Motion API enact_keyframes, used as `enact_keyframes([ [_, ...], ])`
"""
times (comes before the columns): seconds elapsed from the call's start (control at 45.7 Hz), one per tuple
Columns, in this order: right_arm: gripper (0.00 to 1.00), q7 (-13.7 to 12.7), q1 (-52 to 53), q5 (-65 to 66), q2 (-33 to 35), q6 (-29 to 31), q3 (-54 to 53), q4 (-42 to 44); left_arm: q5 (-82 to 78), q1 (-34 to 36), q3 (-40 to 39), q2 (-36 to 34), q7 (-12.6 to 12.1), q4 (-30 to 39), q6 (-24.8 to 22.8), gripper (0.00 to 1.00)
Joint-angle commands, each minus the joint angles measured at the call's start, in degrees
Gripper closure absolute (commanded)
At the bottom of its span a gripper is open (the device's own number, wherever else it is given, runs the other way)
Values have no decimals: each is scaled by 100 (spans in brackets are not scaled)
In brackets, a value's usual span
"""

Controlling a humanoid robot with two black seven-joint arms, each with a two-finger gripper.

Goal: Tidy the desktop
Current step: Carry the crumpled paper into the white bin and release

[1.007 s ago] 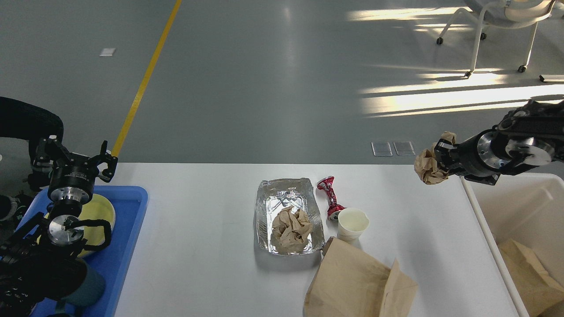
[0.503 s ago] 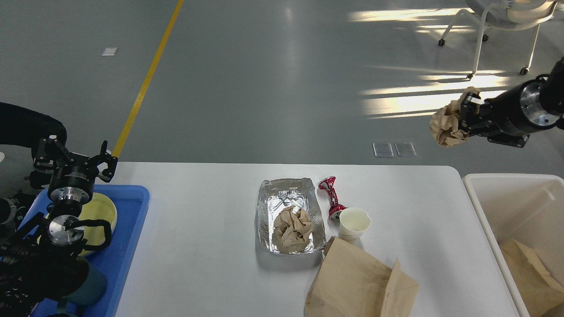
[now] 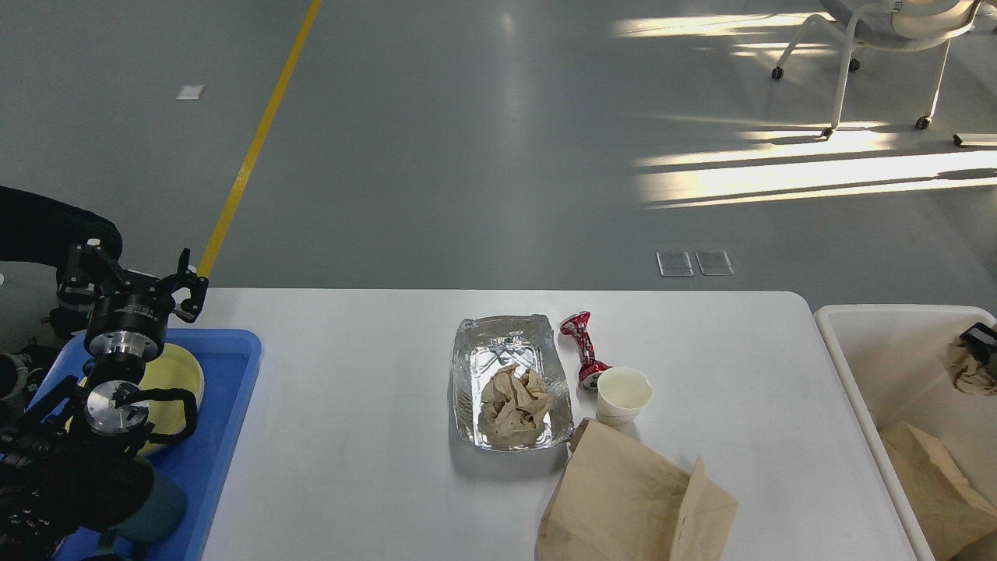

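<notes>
The worktop (image 3: 350,436) lay across the middle of the view, only partly tidied. In the bin (image 3: 857,366) at its right lay one brown bag (image 3: 927,467), and over it, at the frame's edge, the right gripper (image 3: 983,343) was beside a paper wad (image 3: 966,370) (jaws too cropped to tell). Left to clear: foil tray (image 3: 475,343) with crumpled paper (image 3: 514,401), crushed red can (image 3: 583,347), cup (image 3: 623,396), paper bag (image 3: 631,499). The left gripper (image 3: 181,290) hung with jaws spread, empty, above the blue tray (image 3: 226,436). No writing could be read.
</notes>
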State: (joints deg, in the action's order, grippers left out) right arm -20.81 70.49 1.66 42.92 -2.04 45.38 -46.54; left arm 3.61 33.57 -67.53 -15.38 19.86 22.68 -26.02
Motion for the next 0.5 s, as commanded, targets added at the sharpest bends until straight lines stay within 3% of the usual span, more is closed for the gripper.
enact_keyframes([
  [0.0,0,-2,-272,-8,-82,-7,-29,277,8,0,3,0,0,0,0,4],
  [0.482,0,-11,140,10,-671,124,94,198,-1,0,-6,0,0,0,0,4],
])
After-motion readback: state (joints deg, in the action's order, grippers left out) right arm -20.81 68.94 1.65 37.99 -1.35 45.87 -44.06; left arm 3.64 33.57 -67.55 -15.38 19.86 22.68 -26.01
